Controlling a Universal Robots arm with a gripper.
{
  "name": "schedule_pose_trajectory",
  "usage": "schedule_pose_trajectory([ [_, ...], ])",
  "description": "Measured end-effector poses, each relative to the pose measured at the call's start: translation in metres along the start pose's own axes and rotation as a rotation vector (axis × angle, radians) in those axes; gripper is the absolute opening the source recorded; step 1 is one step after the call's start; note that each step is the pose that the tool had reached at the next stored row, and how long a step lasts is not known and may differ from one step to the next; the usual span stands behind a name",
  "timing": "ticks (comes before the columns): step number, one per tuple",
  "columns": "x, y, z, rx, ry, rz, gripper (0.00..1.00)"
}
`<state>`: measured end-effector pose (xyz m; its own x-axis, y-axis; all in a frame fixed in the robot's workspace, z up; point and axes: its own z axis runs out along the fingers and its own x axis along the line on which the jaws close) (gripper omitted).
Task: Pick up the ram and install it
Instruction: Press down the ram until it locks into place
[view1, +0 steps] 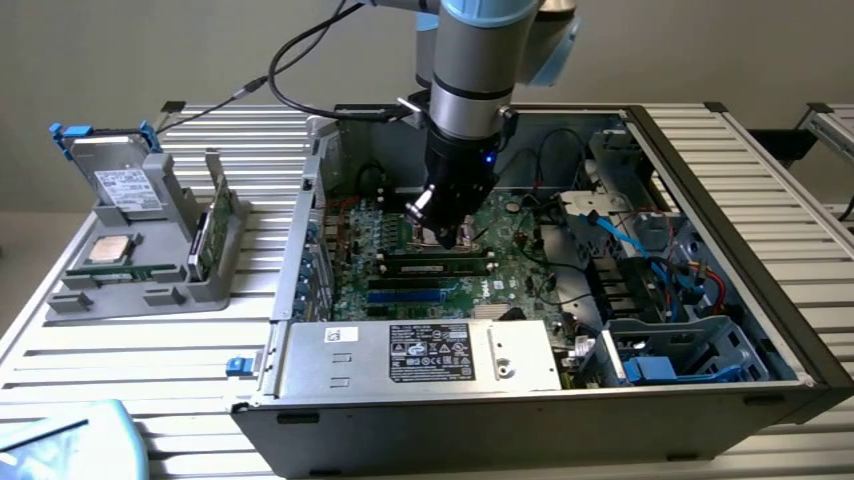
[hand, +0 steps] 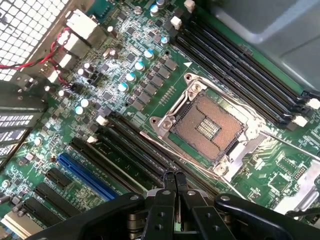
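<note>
The ram (view1: 434, 266), a long narrow green stick with dark chips, stands edge-up in a memory slot on the motherboard inside the open computer case (view1: 747, 200). My gripper (view1: 438, 232) hangs just behind it, low over the board beside the processor socket (view1: 451, 240). In the wrist view my gripper (hand: 175, 175) is shut, its two black fingertips pressed together with nothing visible between them. They point at the board between the open, empty processor socket (hand: 212, 125) and a row of black memory slots (hand: 135, 150). The ram itself is hidden in the wrist view.
A grey holder (view1: 134, 295) outside the case at the exterior view's left carries an upright green board (view1: 214, 225), a square silver processor chip (view1: 110, 250) and a hard drive (view1: 120, 185). The power supply (view1: 414, 355) sits at the case front; cables and a drive cage (view1: 667, 350) crowd its right.
</note>
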<state>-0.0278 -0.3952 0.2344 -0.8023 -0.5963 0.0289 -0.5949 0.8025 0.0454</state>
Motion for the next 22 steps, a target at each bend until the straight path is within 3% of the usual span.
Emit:
schedule_pose_trajectory([
  [15, 0.0004, 0.0003, 0.0, -0.0029, -0.0086, 0.154, 0.1],
  [22, 0.0004, 0.0003, 0.0001, -0.0029, -0.0171, 0.246, 0.1],
])
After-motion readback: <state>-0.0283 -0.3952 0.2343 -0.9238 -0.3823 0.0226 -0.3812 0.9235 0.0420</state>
